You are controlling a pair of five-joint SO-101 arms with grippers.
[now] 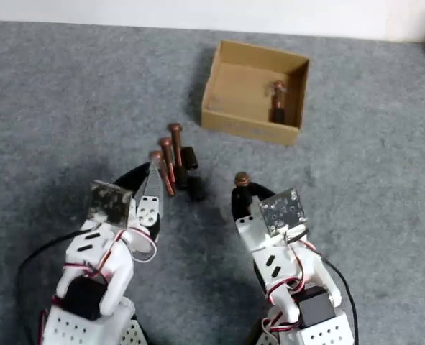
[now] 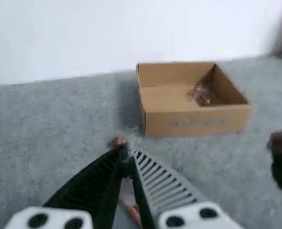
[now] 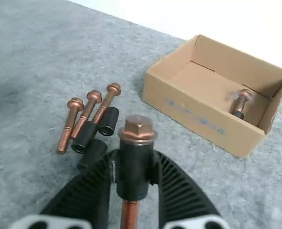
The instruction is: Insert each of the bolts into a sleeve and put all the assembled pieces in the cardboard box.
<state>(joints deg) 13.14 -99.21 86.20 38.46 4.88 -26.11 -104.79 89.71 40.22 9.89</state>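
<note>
My right gripper (image 1: 242, 200) (image 3: 133, 164) is shut on a black sleeve (image 3: 132, 167) with a copper bolt (image 3: 137, 129) standing through it, head up, held above the carpet. Three loose copper bolts (image 1: 169, 159) (image 3: 86, 114) lie side by side in the middle with black sleeves (image 1: 192, 172) (image 3: 95, 136) at their ends. My left gripper (image 1: 153, 169) (image 2: 126, 152) hangs shut just over the leftmost bolt (image 2: 117, 141), nothing clamped in it. The cardboard box (image 1: 252, 129) (image 2: 193, 121) (image 3: 198, 117) stands farther back and holds one assembled piece (image 1: 277, 100) (image 2: 200, 94) (image 3: 241, 102).
Grey carpet (image 1: 68, 108) covers the whole table, with open room left of the bolts and right of the box. A white wall (image 2: 131, 28) runs along the far edge behind the box.
</note>
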